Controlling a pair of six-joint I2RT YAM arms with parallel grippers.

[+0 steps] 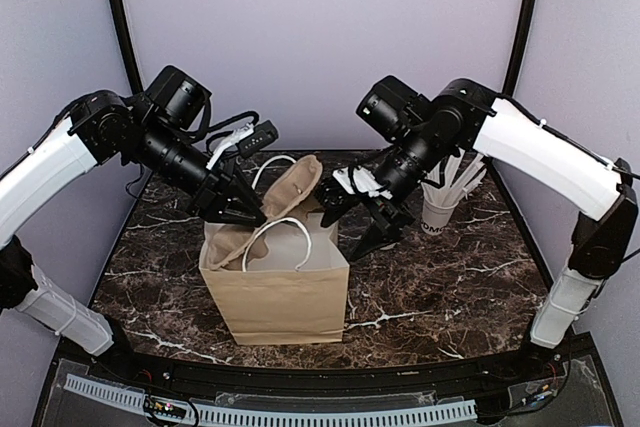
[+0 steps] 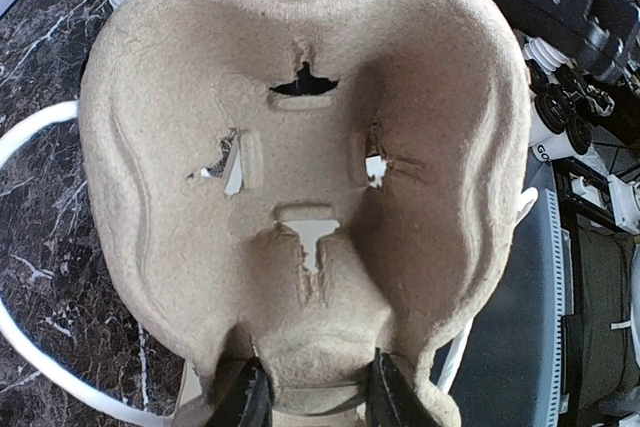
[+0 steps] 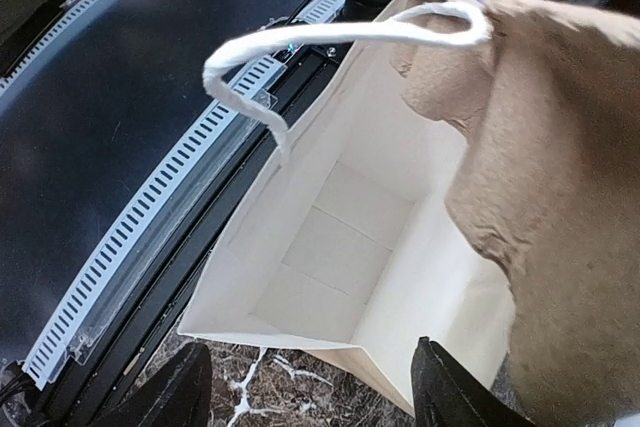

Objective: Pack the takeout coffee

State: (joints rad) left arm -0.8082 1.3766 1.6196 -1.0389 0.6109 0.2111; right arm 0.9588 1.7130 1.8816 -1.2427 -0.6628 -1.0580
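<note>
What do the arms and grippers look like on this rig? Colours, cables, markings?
Both arms match: left arm and right arm have white link shells with black joints and black wrist blocks. Black cables loop at the left wrist. The left gripper and right gripper have black tapered fingers, with white parts behind them. No readable markings.

White cup w/ straws (image 1: pixel 440 213) stands on marble table (image 1: pixel 455 287), back-right.
</note>
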